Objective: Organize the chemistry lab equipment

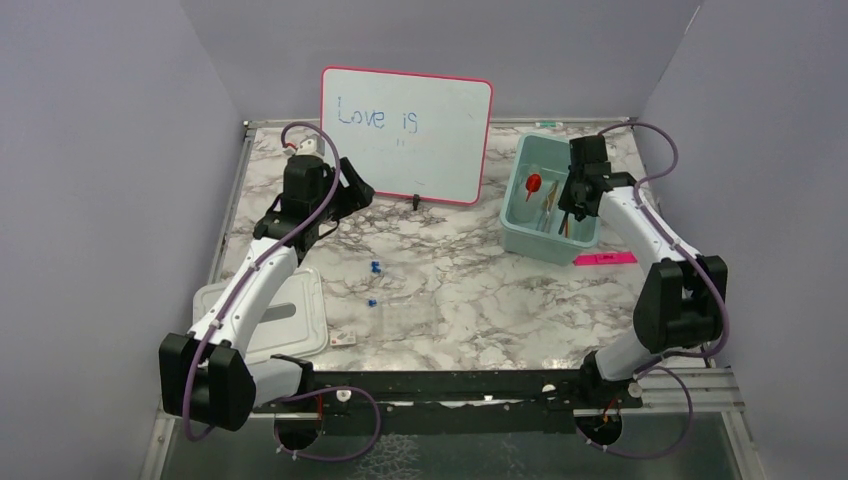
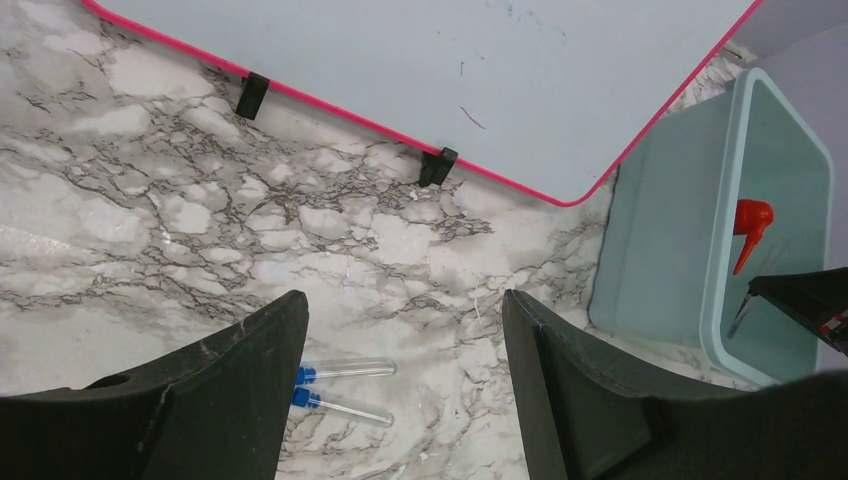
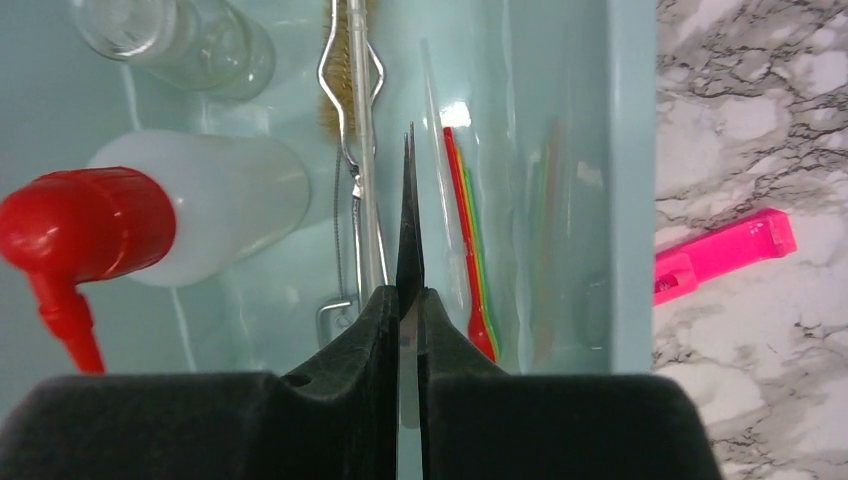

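Plain lavender walls [image 1: 90, 150], marble tabletop [image 1: 470, 285]

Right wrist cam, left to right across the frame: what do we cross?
In order: squeeze bottle → metal tongs → thin dark tool → red tool → bin wall → pink marker. The beaker is left out because it overlaps the bottle.

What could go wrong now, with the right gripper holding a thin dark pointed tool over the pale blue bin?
The thin dark pointed tool, pinched by the right gripper, could drop onto the metal wire tongs and tangle. The blue-capped clear tubes lie loose near the open left gripper; a nudge may roll them.
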Action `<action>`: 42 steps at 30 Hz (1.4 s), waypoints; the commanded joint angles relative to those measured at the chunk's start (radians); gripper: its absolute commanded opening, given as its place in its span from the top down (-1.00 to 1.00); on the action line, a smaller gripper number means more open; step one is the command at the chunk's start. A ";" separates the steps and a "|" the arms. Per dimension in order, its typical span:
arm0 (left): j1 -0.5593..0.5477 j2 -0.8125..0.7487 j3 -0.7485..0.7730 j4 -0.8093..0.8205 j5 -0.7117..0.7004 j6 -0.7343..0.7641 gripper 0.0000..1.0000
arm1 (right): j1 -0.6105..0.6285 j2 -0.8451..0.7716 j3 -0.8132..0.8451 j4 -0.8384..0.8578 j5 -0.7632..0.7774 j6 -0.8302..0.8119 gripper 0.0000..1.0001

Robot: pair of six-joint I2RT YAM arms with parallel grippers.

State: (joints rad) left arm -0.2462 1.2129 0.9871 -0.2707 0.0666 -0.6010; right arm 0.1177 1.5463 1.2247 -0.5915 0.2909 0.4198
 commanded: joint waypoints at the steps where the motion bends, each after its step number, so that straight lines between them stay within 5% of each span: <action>1: -0.005 0.010 0.035 0.023 0.027 0.014 -0.47 | -0.006 0.054 0.002 0.025 -0.004 0.017 0.78; 13: -0.005 0.032 0.043 0.033 0.033 0.014 -0.47 | -0.006 0.053 0.032 0.015 -0.043 -0.020 0.36; 23: -0.005 0.039 0.036 0.037 0.045 -0.002 -0.47 | 0.052 -0.077 0.134 -0.047 -0.062 -0.087 0.30; 33: -0.005 0.044 0.026 0.037 0.036 -0.033 -0.46 | 0.343 -0.160 0.151 0.047 -0.145 -0.223 0.12; 42: -0.006 -0.044 0.054 -0.077 -0.228 -0.032 -0.46 | 0.689 0.045 0.099 0.145 -0.280 -0.251 0.08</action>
State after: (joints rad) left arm -0.2466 1.2457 1.0035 -0.2955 0.0051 -0.6250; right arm 0.7025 1.4906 1.3537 -0.5095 0.1074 0.1864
